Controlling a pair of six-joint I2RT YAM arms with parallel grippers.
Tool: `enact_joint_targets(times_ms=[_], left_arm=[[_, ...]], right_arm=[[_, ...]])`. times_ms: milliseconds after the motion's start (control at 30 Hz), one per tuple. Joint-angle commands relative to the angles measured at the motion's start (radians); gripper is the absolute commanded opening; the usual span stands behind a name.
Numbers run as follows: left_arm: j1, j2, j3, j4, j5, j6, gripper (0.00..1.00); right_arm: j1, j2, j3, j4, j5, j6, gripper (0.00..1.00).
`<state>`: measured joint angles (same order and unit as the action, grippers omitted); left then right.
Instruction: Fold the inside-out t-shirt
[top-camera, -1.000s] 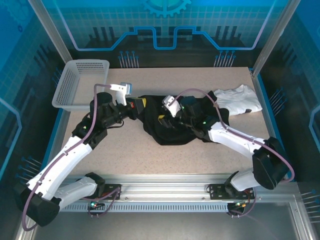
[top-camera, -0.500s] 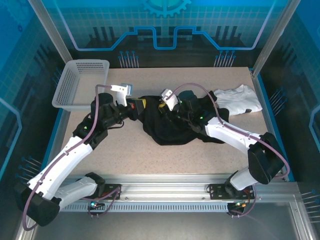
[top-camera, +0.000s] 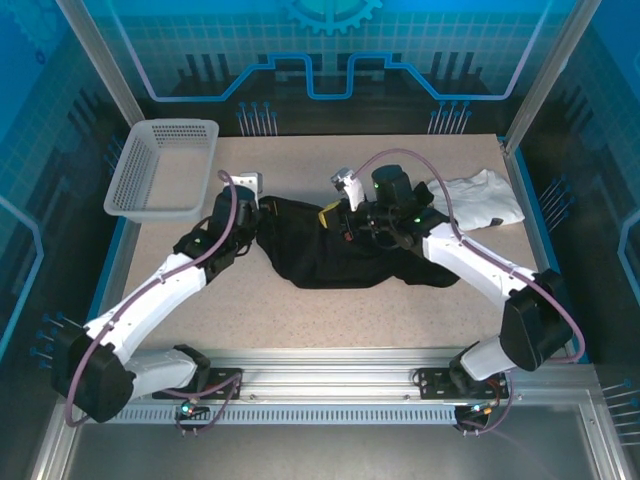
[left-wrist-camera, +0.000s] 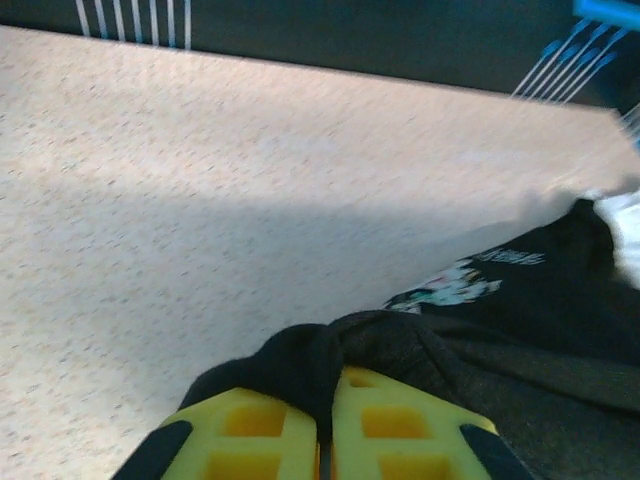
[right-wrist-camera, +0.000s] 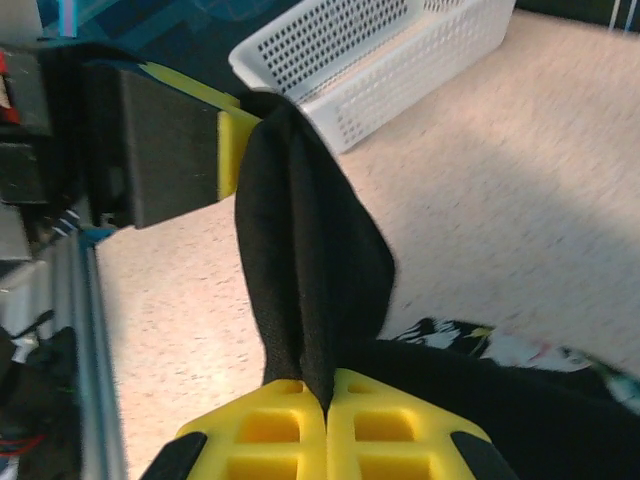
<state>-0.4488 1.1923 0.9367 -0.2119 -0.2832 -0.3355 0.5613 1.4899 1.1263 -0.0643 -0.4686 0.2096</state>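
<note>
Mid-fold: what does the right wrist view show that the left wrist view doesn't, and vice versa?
Right wrist, not left: the white basket and, beyond the right hand, the left hand gripping the raised fold's far end. Left wrist, not right: the white garment at the edge. Shared: the black t-shirt, its print, and each camera's own hand shut on the cloth.

Table (top-camera: 300, 320) front lies open; t-shirt (top-camera: 340, 262) covers the middle, basket (top-camera: 160, 172) far left, white garment (top-camera: 485, 195) right.
</note>
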Motion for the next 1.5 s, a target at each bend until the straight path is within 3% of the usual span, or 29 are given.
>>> enact_joint_targets(times_ms=[0, 167, 300, 367, 567, 800, 900, 967, 1033, 1067, 1100, 1167, 1233, 1467], left_arm=[[0.007, -0.057, -0.039, -0.032, -0.088, 0.016, 0.26], [-0.018, -0.243, -0.135, -0.067, 0.008, -0.056, 0.50], [-0.067, -0.297, -0.179, -0.029, 0.161, -0.100, 0.56], [-0.078, -0.265, -0.193, 0.038, 0.268, -0.107, 0.59], [-0.079, -0.108, -0.155, 0.176, 0.420, -0.139, 0.59], [-0.104, 0.080, -0.109, 0.254, 0.477, -0.071, 0.64], [-0.105, 0.152, -0.074, 0.268, 0.425, -0.051, 0.57], [-0.102, 0.175, -0.061, 0.282, 0.394, -0.049, 0.39], [-0.091, 0.165, -0.056, 0.296, 0.411, -0.048, 0.14], [-0.088, 0.147, -0.060, 0.306, 0.433, -0.046, 0.04], [-0.086, 0.130, -0.069, 0.315, 0.458, -0.043, 0.00], [-0.079, 0.088, -0.088, 0.332, 0.572, -0.034, 0.00], [-0.078, 0.058, -0.100, 0.331, 0.652, -0.037, 0.00], [-0.077, 0.004, -0.127, 0.313, 0.685, -0.028, 0.00]], right_arm=[[-0.018, 0.035, 0.010, 0.038, -0.103, 0.207, 0.00], [-0.023, 0.080, 0.027, 0.065, -0.120, 0.267, 0.00], [-0.028, 0.095, 0.029, 0.087, -0.137, 0.284, 0.00], [-0.031, 0.096, 0.032, 0.087, -0.151, 0.276, 0.00], [-0.062, 0.058, 0.025, 0.044, -0.158, 0.260, 0.00], [-0.076, 0.033, 0.066, -0.021, -0.159, 0.272, 0.00], [-0.083, 0.023, 0.073, -0.026, -0.160, 0.281, 0.00], [-0.088, 0.011, 0.072, -0.039, -0.155, 0.281, 0.00], [-0.096, -0.010, 0.071, -0.087, -0.118, 0.253, 0.00], [-0.095, -0.026, 0.076, -0.138, -0.054, 0.216, 0.01], [-0.087, -0.040, 0.080, -0.181, 0.015, 0.177, 0.04], [-0.061, -0.072, 0.084, -0.256, 0.200, 0.093, 0.08], [-0.037, -0.093, 0.077, -0.272, 0.299, 0.044, 0.11], [0.004, -0.171, -0.014, -0.210, 0.315, -0.063, 0.29]])
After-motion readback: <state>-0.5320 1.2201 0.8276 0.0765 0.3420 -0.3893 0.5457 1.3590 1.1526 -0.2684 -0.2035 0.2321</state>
